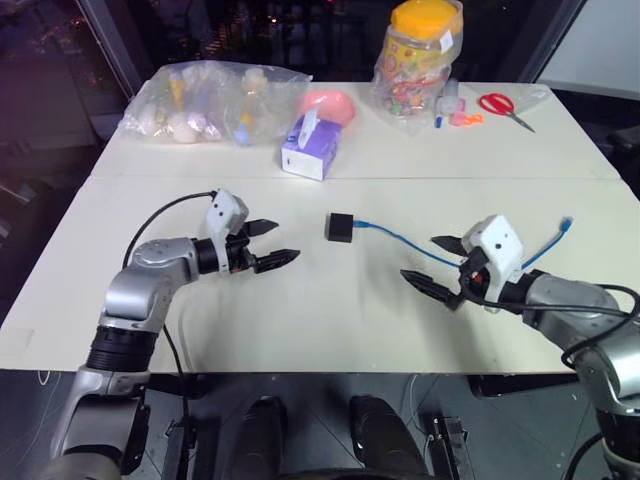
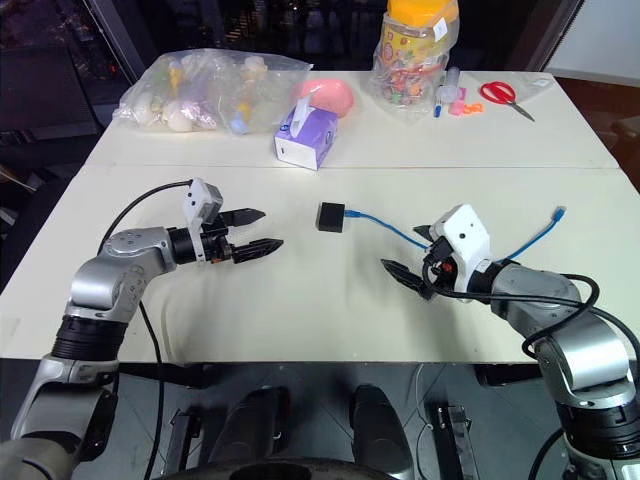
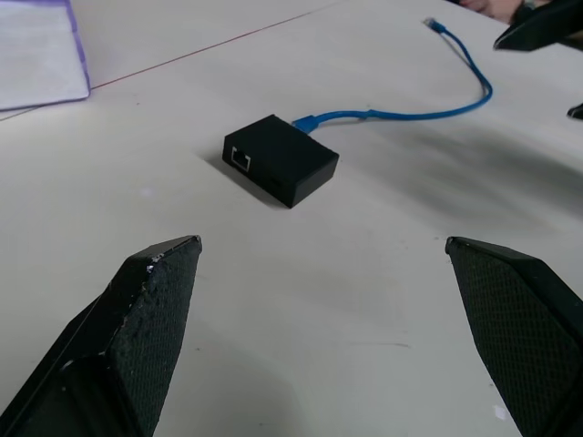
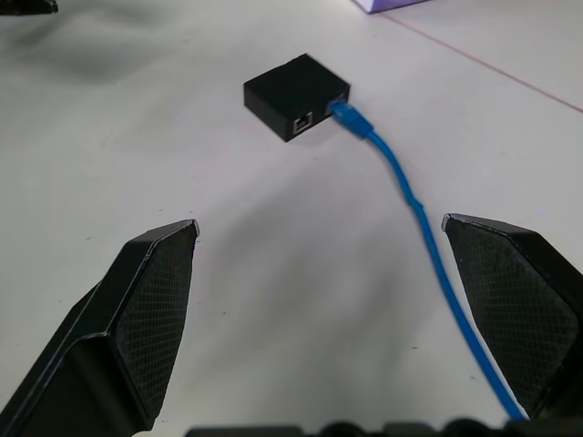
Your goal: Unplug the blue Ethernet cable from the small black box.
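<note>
small matte black plastic box (image 1: pixel 340 227) mid-table (image 1: pixel 300 320), thin bright-blue Ethernet cable (image 1: pixel 405 238) plugged in its right side | left tool (image 1: pixel 268 243), right tool (image 1: pixel 437 265) wide, empty | box likely light, slides: pin it; cord limp: pinch at plug

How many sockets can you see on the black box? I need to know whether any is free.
3: two on the side holding the blue Ethernet cable, one empty; one empty opposite. Other sides may hide more.

Head views look down; wrist views (low, close) share the small black box (image 3: pixel 281 157).
</note>
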`<action>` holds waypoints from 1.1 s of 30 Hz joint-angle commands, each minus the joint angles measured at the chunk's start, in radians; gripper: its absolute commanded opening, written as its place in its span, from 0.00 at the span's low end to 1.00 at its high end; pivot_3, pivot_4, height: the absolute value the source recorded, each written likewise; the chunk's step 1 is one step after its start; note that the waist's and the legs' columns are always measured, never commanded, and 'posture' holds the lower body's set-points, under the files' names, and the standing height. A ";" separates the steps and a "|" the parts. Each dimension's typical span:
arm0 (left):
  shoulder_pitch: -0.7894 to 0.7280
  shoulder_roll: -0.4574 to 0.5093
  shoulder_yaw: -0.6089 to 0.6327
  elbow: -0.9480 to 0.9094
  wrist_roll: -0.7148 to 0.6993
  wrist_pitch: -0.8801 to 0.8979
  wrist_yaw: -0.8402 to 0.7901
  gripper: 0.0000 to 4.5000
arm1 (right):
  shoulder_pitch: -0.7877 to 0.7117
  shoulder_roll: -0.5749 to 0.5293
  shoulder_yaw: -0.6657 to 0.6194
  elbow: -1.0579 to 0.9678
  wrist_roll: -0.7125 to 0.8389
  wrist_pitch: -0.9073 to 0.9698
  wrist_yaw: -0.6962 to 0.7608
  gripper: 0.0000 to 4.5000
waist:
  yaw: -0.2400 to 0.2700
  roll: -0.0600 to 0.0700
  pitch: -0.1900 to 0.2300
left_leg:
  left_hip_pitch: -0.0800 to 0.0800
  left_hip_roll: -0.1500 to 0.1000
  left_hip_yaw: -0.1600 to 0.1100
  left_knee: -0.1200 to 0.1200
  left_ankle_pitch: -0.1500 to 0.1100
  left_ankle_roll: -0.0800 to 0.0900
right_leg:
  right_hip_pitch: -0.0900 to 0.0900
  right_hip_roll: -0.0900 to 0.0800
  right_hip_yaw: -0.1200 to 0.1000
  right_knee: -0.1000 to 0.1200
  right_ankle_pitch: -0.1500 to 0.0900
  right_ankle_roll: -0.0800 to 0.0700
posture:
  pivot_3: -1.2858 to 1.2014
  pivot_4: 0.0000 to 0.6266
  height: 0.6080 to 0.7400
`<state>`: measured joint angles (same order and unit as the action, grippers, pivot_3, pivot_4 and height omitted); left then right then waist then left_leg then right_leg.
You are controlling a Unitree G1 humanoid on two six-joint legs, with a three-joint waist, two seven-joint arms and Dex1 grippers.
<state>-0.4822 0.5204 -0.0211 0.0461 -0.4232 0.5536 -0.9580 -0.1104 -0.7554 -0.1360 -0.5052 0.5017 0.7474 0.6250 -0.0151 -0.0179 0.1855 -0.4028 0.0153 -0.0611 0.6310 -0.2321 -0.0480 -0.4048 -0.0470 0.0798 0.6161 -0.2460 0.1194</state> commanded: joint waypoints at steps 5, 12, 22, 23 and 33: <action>0.003 -0.006 0.025 -0.034 -0.002 -0.023 0.042 0.99 | -0.033 0.002 -0.002 0.023 -0.014 -0.036 0.013 1.00 | 0.000 0.000 0.000 | 0.000 0.000 0.000 0.000 0.000 0.000 | 0.000 0.000 0.000 0.000 0.000 0.000 | 0.52 0.24 0.99; -0.003 -0.012 0.019 -0.027 0.000 -0.036 0.057 0.99 | -0.045 0.008 0.008 0.055 -0.046 -0.069 0.004 1.00 | 0.000 0.000 0.000 | 0.000 0.000 0.000 0.000 0.000 0.000 | 0.000 0.000 0.000 0.000 0.000 0.000 | 0.52 0.24 0.99; -0.172 0.008 -0.029 0.125 0.039 -0.077 -0.045 0.99 | -0.259 0.006 0.191 0.339 -0.260 -0.202 0.022 1.00 | -0.004 0.000 0.000 | 0.001 0.000 0.000 0.001 0.000 0.000 | 0.000 0.000 0.000 0.001 0.001 -0.001 | 0.52 0.24 0.99; -0.193 0.018 -0.039 0.121 0.029 -0.062 -0.081 0.99 | -0.313 0.030 0.216 0.416 -0.276 -0.226 0.037 1.00 | -0.004 0.000 0.000 | 0.000 0.000 0.001 0.001 0.000 0.000 | 0.000 0.000 0.000 0.001 0.001 -0.001 | 0.52 0.24 0.99; -0.212 0.086 -0.079 0.080 0.061 -0.078 -0.181 0.99 | -0.726 0.268 0.325 1.242 -0.377 -0.555 0.288 1.00 | -0.029 0.000 0.001 | 0.000 0.000 0.000 -0.003 0.000 0.000 | -0.002 0.000 -0.001 0.002 0.003 0.004 | 0.52 0.24 0.99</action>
<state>-0.6989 0.5919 -0.1296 0.1721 -0.3556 0.4757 -1.1414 -0.7865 -0.4979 0.1913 0.6626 0.1429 0.2543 0.8702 -0.0441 -0.0180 0.1862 -0.4035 0.0155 -0.0610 0.6282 -0.2320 -0.0483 -0.4072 -0.0468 0.0790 0.6177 -0.2431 0.1230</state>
